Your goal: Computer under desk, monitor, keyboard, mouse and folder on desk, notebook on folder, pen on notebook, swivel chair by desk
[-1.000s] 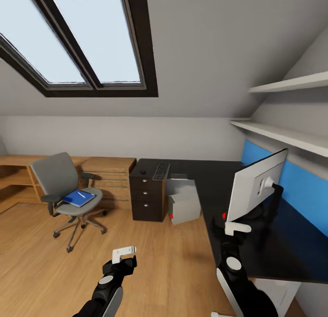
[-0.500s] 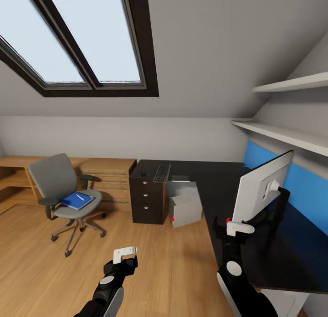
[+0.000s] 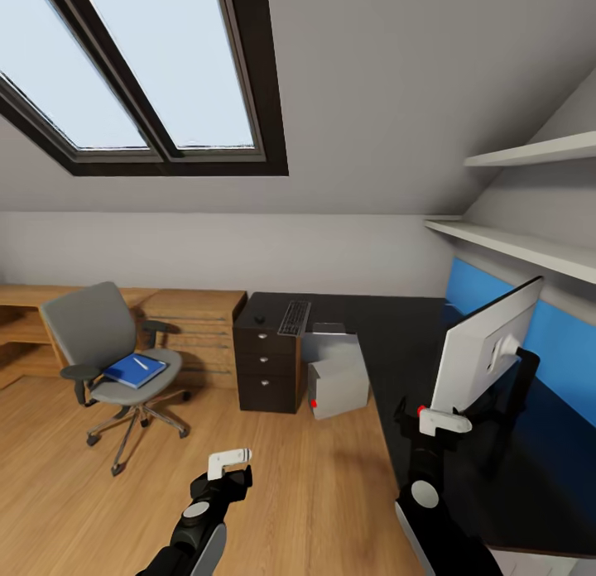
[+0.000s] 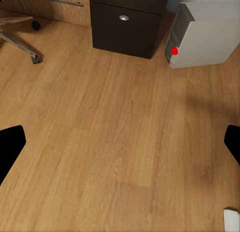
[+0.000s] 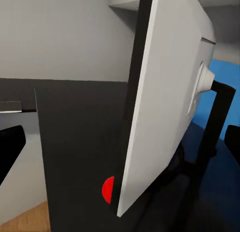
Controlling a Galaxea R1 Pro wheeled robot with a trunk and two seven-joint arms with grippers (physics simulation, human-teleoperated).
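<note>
Our right pincer (image 3: 444, 421) hangs spread open beside the flat white monitor (image 3: 488, 344) on the matte black tabletop (image 3: 397, 328). Our left pincer (image 3: 229, 458), also open, hovers over plank flooring (image 3: 314, 485); at ten o'clock, a blue folder (image 3: 129, 370) lies on the grey swivel chair (image 3: 91, 328).

Even, bright daylight enters through the dark-framed sloped skylight (image 3: 157, 71), whose panes read pale and washed out. The wooden plank floor (image 3: 314, 477) carries only soft, faint shadows. The glossy black bench (image 3: 397, 328) shows no glare. Rendering is slightly soft; straight lines splay toward the head view's edges.
</note>
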